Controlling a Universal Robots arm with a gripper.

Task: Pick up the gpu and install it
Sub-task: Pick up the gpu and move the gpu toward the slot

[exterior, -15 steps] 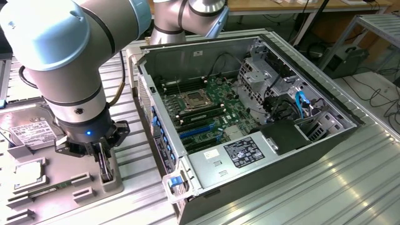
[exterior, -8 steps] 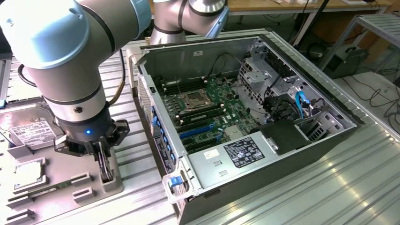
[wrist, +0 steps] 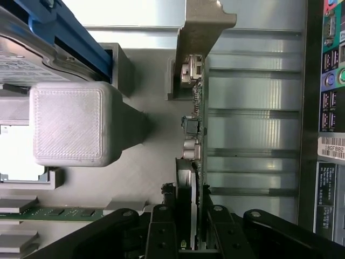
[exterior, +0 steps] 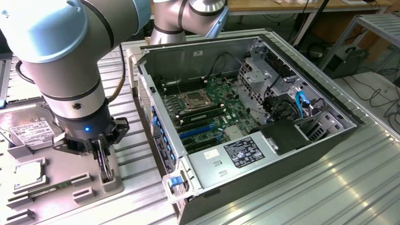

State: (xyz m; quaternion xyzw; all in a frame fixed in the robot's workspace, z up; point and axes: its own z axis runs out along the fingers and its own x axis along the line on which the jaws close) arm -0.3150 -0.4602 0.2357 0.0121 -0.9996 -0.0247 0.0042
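The gpu (exterior: 106,169) stands on edge in a grey holder on the fixture tray (exterior: 69,164), at the exterior view's left, beside the open computer case (exterior: 187,154). My gripper (exterior: 102,157) reaches down over it, with the jaws shut on the card. In the wrist view the gpu (wrist: 196,135) appears edge-on: a thin green board, a dark cooler and a pale metal bracket (wrist: 202,32) at its far end. The gripper (wrist: 188,221) has one black finger (wrist: 161,229) on each side of the card.
Inside the case lies the motherboard (exterior: 209,105) with blue slots (exterior: 196,132) near its rear wall. A silver hard drive (exterior: 28,131) and a narrow memory stick (exterior: 44,191) lie on the tray. A grey printed block (wrist: 70,124) stands close beside the card.
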